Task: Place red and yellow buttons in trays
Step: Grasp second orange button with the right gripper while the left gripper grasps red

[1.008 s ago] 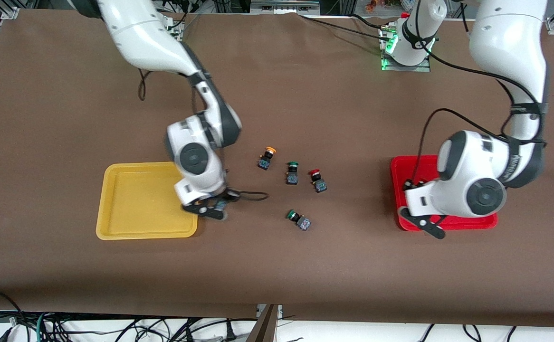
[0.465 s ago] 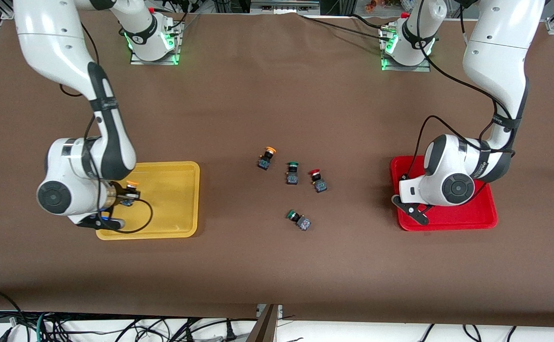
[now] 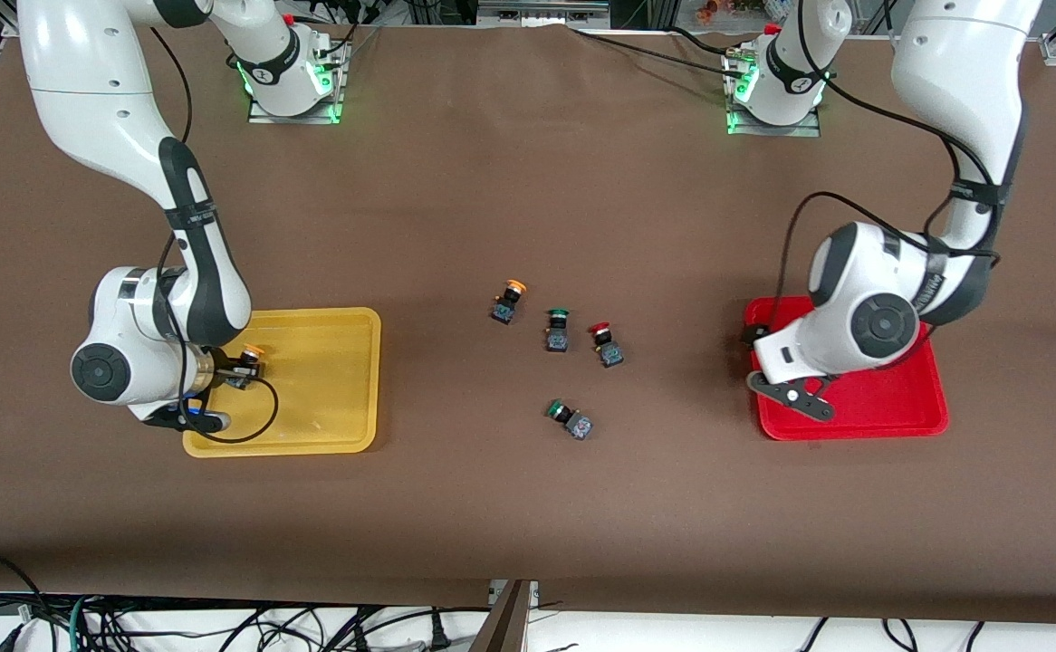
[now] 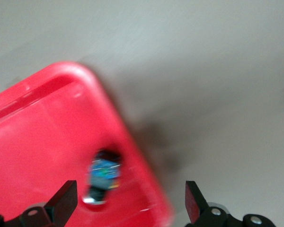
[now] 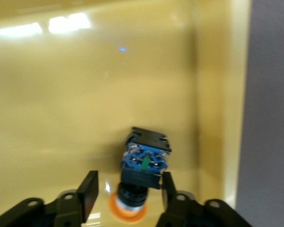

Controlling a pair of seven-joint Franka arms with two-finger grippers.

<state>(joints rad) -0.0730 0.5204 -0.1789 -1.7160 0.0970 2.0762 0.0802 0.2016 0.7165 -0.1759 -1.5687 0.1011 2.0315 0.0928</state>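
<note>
With the right end effector (image 5: 128, 196) spread around a yellow button (image 5: 141, 171) in the yellow tray (image 3: 347, 380) and the left end effector (image 4: 130, 201) spread over the red tray (image 4: 42, 142), which holds a button (image 4: 103, 176), a lifting finger could snag and topple only the yellow one.

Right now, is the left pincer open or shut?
Open: the left pincer has its fingers spread wide above the red tray.

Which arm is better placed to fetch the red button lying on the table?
Probably left. The left claw is open and empty over the red tray, closer to the red button. The right claw is low in the yellow tray, around a yellow button.
</note>
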